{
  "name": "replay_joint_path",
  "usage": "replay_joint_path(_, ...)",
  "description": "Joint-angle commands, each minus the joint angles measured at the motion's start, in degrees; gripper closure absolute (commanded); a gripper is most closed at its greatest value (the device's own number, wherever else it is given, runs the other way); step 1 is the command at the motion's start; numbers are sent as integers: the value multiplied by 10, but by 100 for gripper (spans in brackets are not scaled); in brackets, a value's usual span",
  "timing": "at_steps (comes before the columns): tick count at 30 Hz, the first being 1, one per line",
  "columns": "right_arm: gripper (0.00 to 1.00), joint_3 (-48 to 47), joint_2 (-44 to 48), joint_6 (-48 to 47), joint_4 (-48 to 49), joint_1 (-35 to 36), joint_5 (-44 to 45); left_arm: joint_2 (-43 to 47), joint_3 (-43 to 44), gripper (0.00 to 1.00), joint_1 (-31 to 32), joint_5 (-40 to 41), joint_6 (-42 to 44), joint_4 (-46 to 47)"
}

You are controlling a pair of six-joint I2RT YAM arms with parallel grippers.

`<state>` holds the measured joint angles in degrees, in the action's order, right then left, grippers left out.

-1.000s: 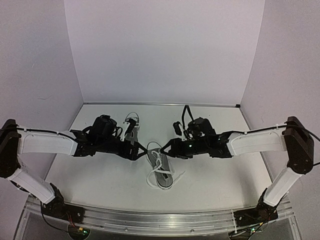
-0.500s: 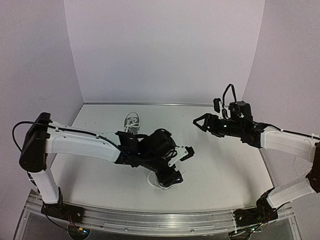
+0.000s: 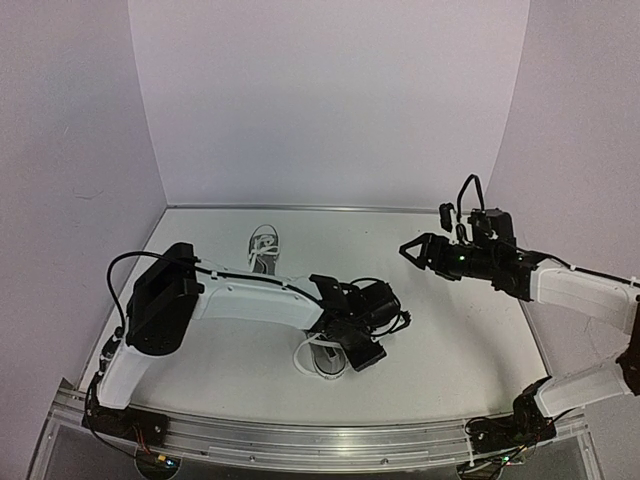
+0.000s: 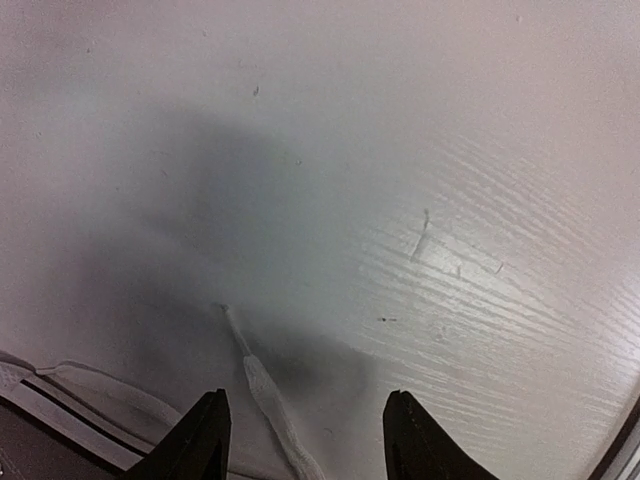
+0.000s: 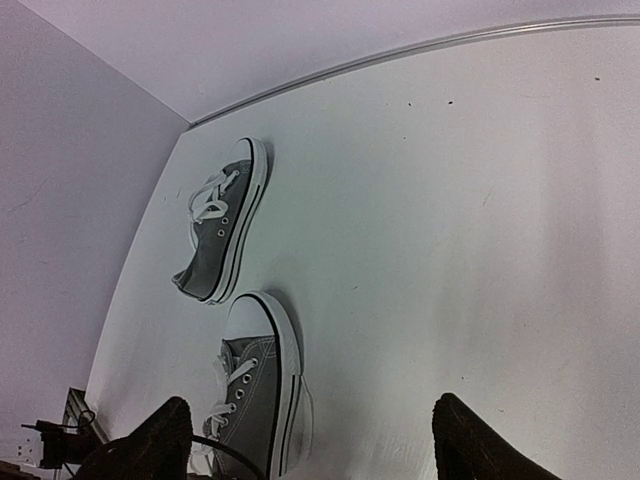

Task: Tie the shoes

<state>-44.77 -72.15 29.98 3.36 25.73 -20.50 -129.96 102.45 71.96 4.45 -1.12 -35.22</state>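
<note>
The white bench [image 3: 450, 330] spreads beneath both arms. The left pincer [image 4: 305, 430] hangs low over it with its fingers apart, gripping nothing. The right pincer [image 5: 315, 445] is raised well off to the other's right, fingers wide apart and empty. The near shoe [image 5: 255, 385] lies just under the left pincer, partly hidden by it, and the far shoe [image 5: 225, 225] sits well beyond. A loose white lace end [image 4: 262, 385] lies on the bench between the left fingertips, touching neither.
</note>
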Motion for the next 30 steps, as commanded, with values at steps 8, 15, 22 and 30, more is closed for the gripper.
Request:
replay_joint_path(8,21,11,25,-2,5,-9,-12,-32,34,55,-27,-36,-63,-54)
replay_joint_path(15,22,5,23,-4,5,-13,-18,-43,17,79,-33,-104,-67,-83)
replay_joint_path(22,23,3,3,-13,7,-13,-38,11,-25,100,-7,-85,-42,-64)
replay_joint_path(30,25,7,-24,-28,14,-13,-74,168,-131,100,14,-165,-40,9)
